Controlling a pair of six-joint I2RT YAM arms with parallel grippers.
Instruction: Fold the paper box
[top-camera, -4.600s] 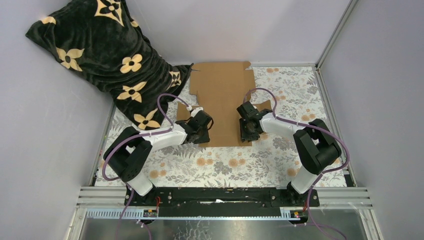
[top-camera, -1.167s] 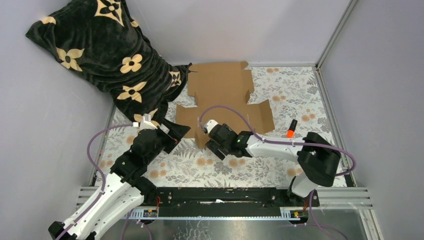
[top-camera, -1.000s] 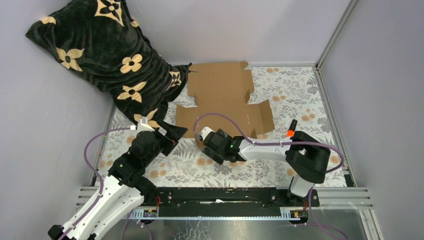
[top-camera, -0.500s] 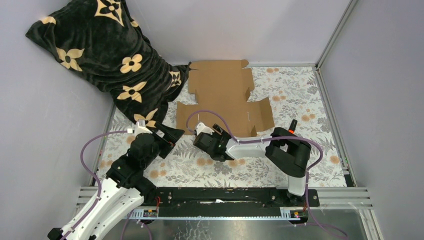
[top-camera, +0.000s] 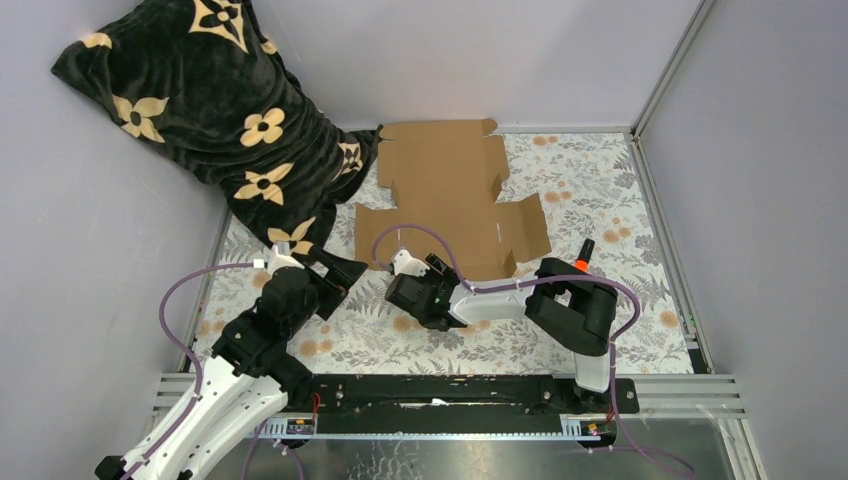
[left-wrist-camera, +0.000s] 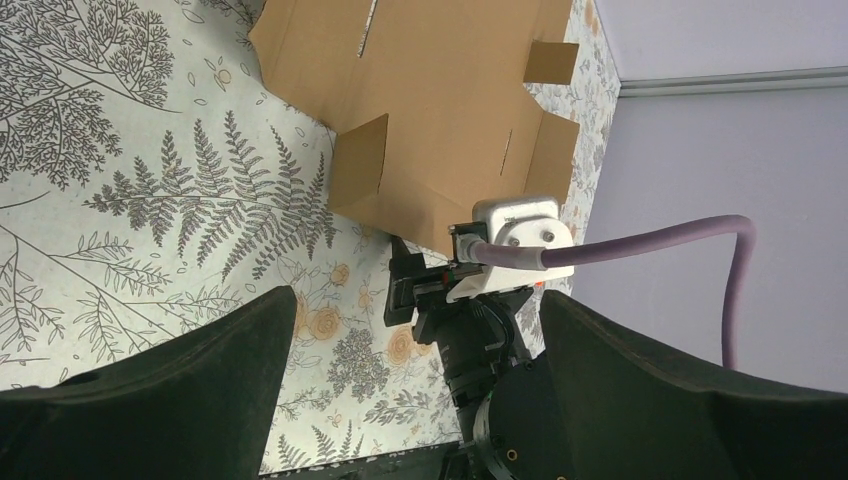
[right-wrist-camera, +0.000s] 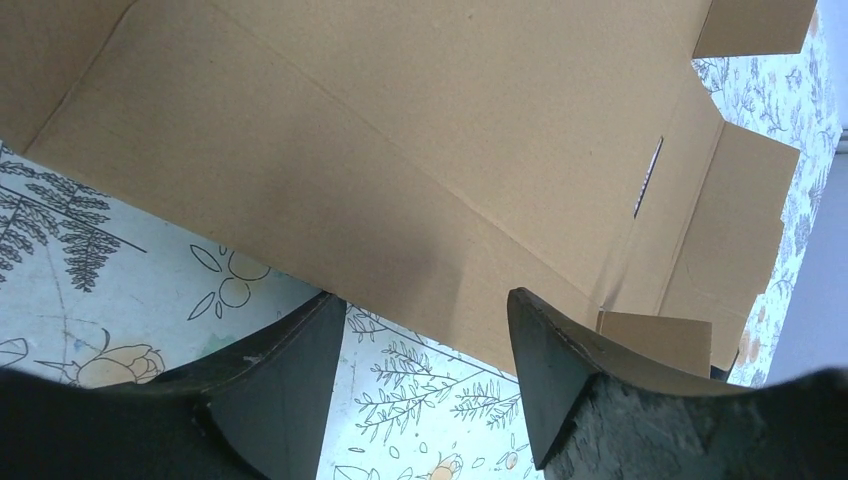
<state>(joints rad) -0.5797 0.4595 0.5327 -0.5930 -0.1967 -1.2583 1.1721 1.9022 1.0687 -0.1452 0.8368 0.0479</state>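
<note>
Paper box, floral tabletop, grey walls

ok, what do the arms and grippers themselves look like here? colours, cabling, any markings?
They match. The left arm and right arm have white link shells between chunky black joint housings. Each carries a looping purple cable running to a white wrist camera block. The left gripper and right gripper have broad matte black fingers. No legible markings.

brown paper box, grey floral table
</note>
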